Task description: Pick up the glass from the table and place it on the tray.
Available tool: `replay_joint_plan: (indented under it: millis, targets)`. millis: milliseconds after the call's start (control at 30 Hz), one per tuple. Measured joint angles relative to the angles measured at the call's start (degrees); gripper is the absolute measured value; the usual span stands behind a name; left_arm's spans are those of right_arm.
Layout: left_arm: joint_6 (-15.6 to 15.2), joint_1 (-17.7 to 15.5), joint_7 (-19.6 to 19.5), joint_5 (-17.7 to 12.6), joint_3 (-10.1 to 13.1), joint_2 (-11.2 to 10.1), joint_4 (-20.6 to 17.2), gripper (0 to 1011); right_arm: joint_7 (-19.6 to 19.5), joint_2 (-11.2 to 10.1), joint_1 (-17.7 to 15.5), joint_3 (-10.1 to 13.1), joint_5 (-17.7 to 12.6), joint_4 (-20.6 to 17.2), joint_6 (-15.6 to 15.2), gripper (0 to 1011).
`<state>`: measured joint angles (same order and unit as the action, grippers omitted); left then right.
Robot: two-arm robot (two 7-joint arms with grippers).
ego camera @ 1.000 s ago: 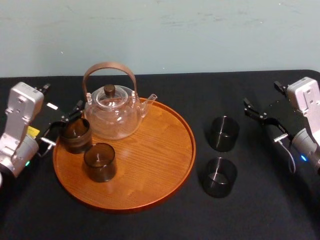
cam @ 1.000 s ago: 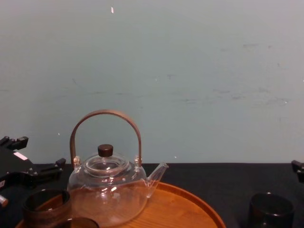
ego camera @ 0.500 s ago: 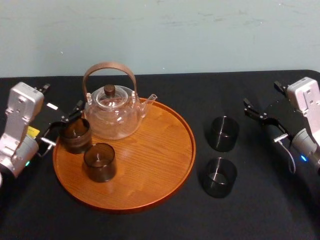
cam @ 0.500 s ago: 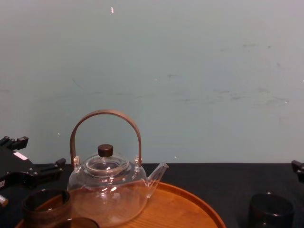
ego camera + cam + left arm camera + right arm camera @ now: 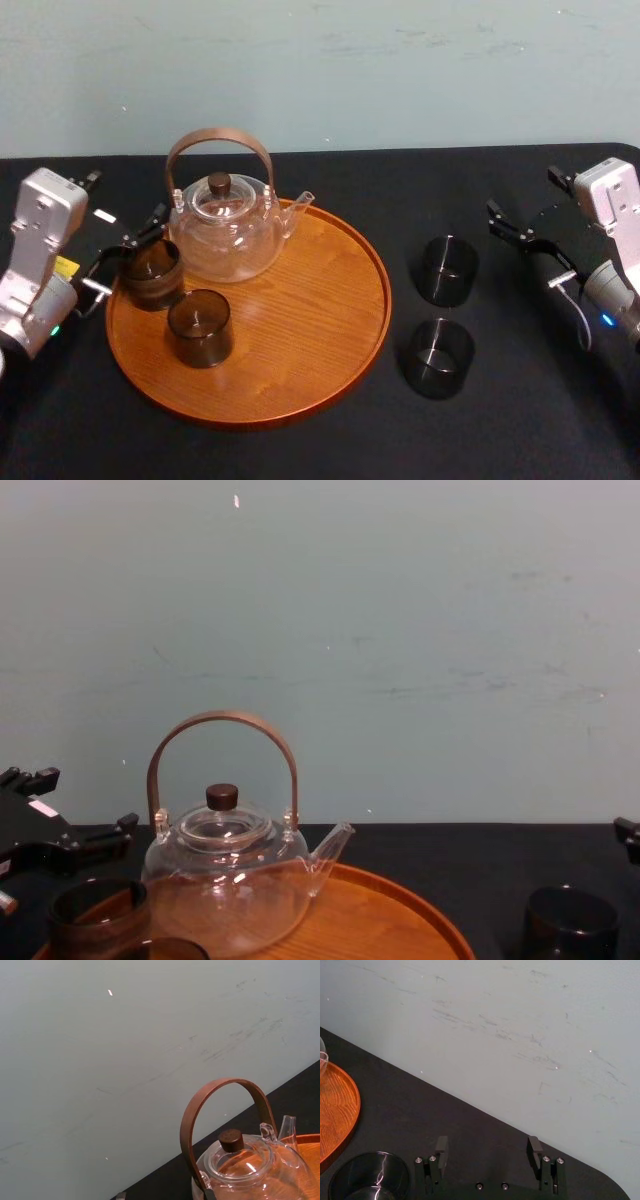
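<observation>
Left pincer [image 5: 128, 250] of mine is spread wide at the tray's [image 5: 300, 395] left rim, one black finger behind the glass [image 5: 152, 273]. It is a short, straight-sided, smoky-brown tumbler standing on the round grained wood, just beside the clear teapot [image 5: 222, 232] with its bent wooden handle, a second glass [image 5: 199, 327] nearer me. My right pincer [image 5: 527, 242] hangs equally wide near the black tabletop's [image 5: 400, 180] right edge, beside a far tumbler [image 5: 447, 268] and a near tumbler [image 5: 437, 356].
</observation>
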<state>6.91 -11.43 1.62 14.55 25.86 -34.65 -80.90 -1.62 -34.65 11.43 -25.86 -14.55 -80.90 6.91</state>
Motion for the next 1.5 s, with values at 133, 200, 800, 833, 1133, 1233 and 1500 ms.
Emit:
replay_joint_plan:
  millis: [133,200,800,833,1133,1233,1500]
  targets:
    - [0.0,0.0,0.0,0.0,0.0,0.0,0.0,1001,0.0,0.0,0.0,0.0,0.0,0.0,0.0,1004]
    - [0.0,0.0,0.0,0.0,0.0,0.0,0.0,1001,0.0,0.0,0.0,0.0,0.0,0.0,0.0,1004]
    - [0.0,0.0,0.0,0.0,0.0,0.0,0.0,1001,4.0,-1.8,-4.9,1.1,0.0,-7.0,-3.0,1004]
    - [0.0,0.0,0.0,0.0,0.0,0.0,0.0,1002,4.1,-2.1,-5.9,1.4,-0.2,-8.0,-3.3,1004]
    - [0.0,0.0,0.0,0.0,0.0,0.0,0.0,1001,3.8,-3.3,-11.7,3.2,-0.8,-14.4,-5.9,1004]
    - [0.0,0.0,0.0,0.0,0.0,0.0,0.0,1001,3.4,-3.6,-13.5,3.7,-1.0,-16.2,-6.7,1004]
    - [0.0,0.0,0.0,0.0,0.0,0.0,0.0,1001,2.8,-4.5,-19.7,4.7,-1.1,-22.4,-8.6,1004]
